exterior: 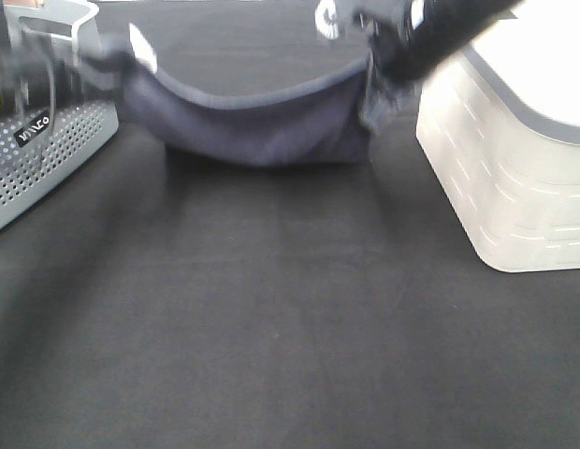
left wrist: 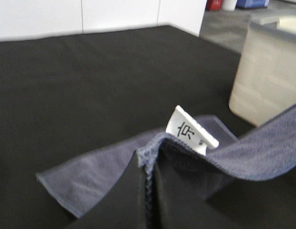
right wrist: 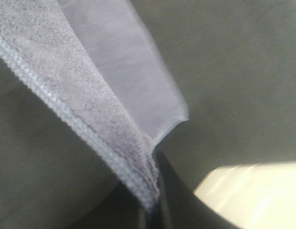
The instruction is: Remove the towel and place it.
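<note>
- Nearest the camera, the black cloth-covered surface point(exterior: 290, 355) carries nothing of the task.
- Further back, a grey perforated plastic basket point(exterior: 47, 154) stands at the left edge and a cream ribbed plastic bin point(exterior: 514, 159) at the right.
- Between them and beyond, the soft greyish-lavender terry towel point(exterior: 262, 126) hangs stretched from two upper corners. Its hemmed top edge sags in the middle, and its lower part looks to touch the surface or hang just above it.
- The left gripper point(left wrist: 148, 191) is clamped on the corner bearing the small white tag point(left wrist: 191, 131).
- The right gripper point(right wrist: 150, 210) is pinched on the opposite corner by the hem, near the cream bin.
- The step in hand looks like the carry: the towel is up, held by both arms, and not yet laid down.
- The next move likely calls for both arms travelling together at an even spacing, lowering the towel flat, then letting go of both corners.
</note>
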`<action>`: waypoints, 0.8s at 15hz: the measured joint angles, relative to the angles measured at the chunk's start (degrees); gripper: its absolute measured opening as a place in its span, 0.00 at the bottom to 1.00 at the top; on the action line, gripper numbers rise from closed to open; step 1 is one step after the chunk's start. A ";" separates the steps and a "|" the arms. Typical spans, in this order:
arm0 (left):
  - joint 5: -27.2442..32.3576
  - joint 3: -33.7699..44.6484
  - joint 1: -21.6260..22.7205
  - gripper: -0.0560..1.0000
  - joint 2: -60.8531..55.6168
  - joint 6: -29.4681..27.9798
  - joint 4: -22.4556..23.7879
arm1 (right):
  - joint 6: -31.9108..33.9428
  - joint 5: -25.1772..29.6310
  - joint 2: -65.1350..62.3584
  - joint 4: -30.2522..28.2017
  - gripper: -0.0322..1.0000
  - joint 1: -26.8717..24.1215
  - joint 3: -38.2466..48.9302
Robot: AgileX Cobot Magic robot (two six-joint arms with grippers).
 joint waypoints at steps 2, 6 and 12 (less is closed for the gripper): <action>-1.66 6.30 0.00 0.05 -0.46 0.97 -0.86 | -2.29 -0.63 -0.57 0.74 0.05 1.95 6.76; -3.44 16.73 0.00 0.05 -0.69 2.23 -1.60 | -3.72 -3.44 -0.63 1.15 0.05 6.36 15.58; -3.78 23.20 0.00 0.05 -0.69 2.46 -2.98 | -8.77 -5.10 1.09 1.38 0.05 6.42 22.69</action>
